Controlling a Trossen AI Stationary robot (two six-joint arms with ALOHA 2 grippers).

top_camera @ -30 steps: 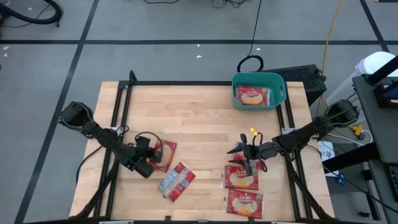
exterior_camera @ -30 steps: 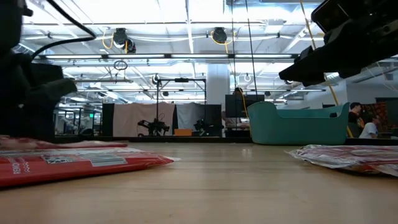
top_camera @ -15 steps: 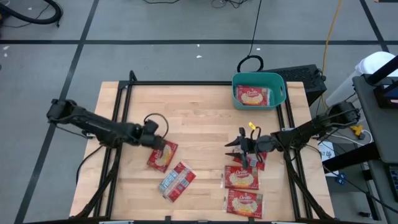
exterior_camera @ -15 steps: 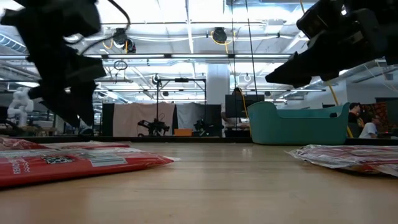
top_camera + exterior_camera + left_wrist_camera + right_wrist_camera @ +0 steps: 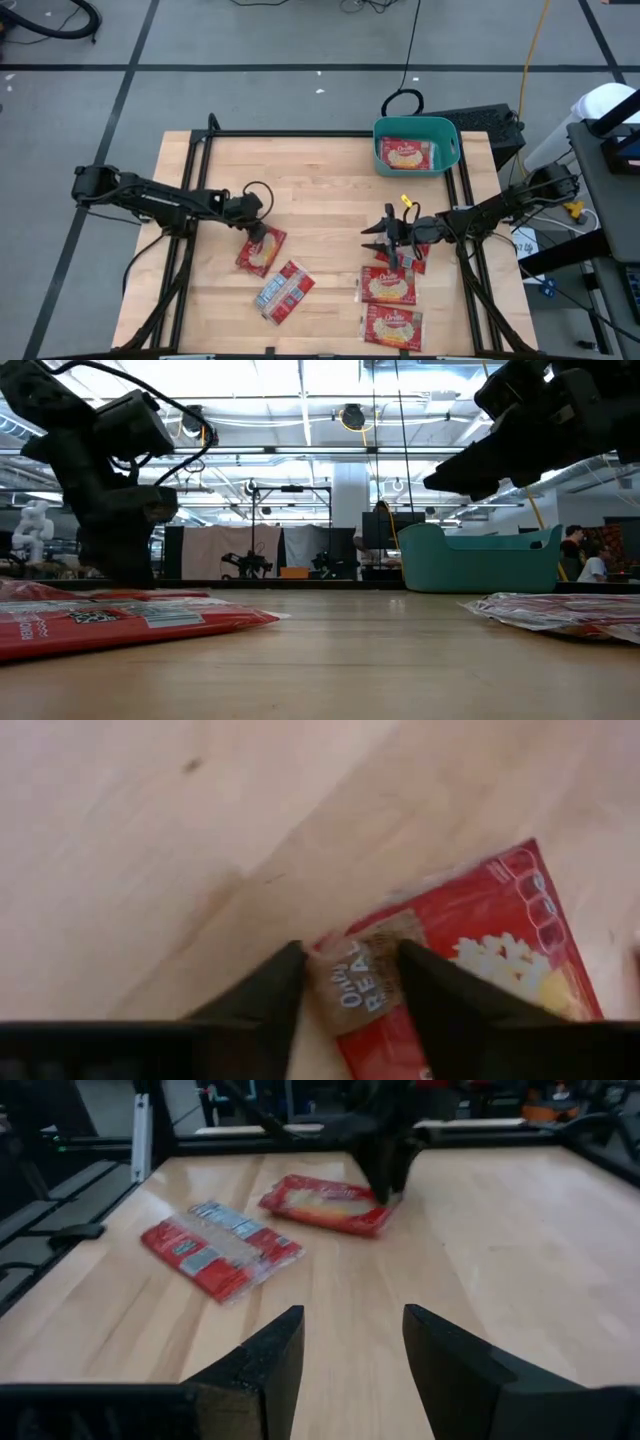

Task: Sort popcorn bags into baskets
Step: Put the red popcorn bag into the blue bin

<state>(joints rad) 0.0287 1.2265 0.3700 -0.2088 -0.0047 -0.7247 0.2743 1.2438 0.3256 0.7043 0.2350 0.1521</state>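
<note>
The left end effector (image 5: 257, 232) sits at the top corner of a face-up popcorn bag (image 5: 261, 249) on the wooden surface (image 5: 320, 190). In the left wrist view its two dark fingers (image 5: 262, 995) straddle that bag's corner (image 5: 352, 982), one on each side, spread and not clenched; whether they touch the packet cannot be told. Just below this bag lies a second bag (image 5: 284, 291), back side up.

The right end effector (image 5: 388, 240) hovers with its fingers spread and nothing between them, right above the upper edge of another face-up bag (image 5: 388, 285). A further bag (image 5: 392, 325) lies just beneath that one. A red packet edge shows beside the right end effector, mostly hidden under the arm.

The teal basket (image 5: 445, 133) stands at the far right corner of the surface, well apart from both end effectors, with one bag (image 5: 405, 154) lying flat inside.

In the low view the basket's wall (image 5: 480, 560) hides its contents, and the near left bag shows a broad red printed side.
</note>
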